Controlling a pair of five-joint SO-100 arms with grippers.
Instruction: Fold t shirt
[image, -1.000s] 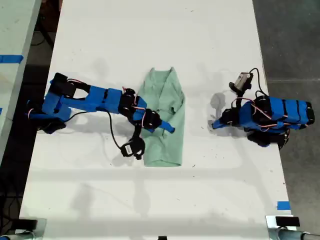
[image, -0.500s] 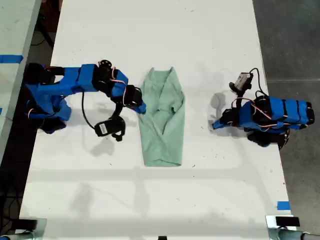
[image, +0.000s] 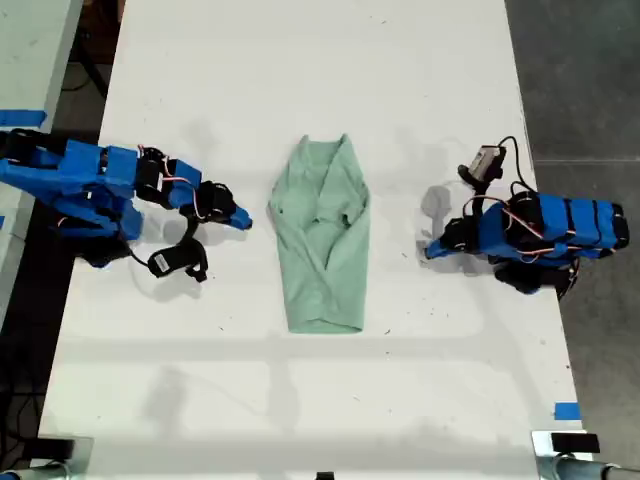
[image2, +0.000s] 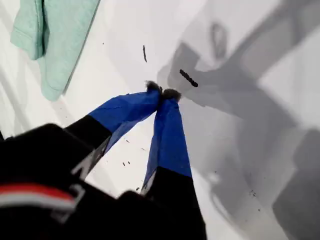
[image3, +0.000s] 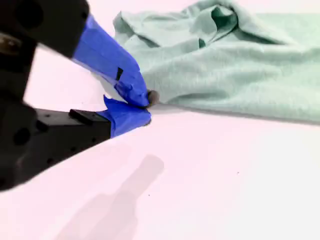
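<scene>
The pale mint-green t shirt (image: 322, 240) lies mid-table as a long narrow strip, its sides folded inward, collar end towards the far edge. My second gripper (image: 243, 221) is shut and empty just off the shirt's edge on the exterior view's left. Its wrist view shows the tips (image3: 146, 106) closed, with the wrinkled cloth (image3: 240, 75) close behind them. My first gripper (image: 428, 250) rests shut on the bare table at the exterior view's right, well apart from the shirt. Its closed tips (image2: 161, 92) hold nothing, and a shirt corner (image2: 55, 35) lies farther off.
The white table (image: 300, 60) extends far beyond the shirt. A blue tape mark (image: 566, 410) sits near its edge at the exterior view's lower right. Dark floor borders the table at that view's right, and another table (image: 30, 60) stands at its left.
My second arm has let go of the shirt and pulled back from over the cloth to the exterior view's left. The shirt stays folded narrow. My first arm has not moved.
</scene>
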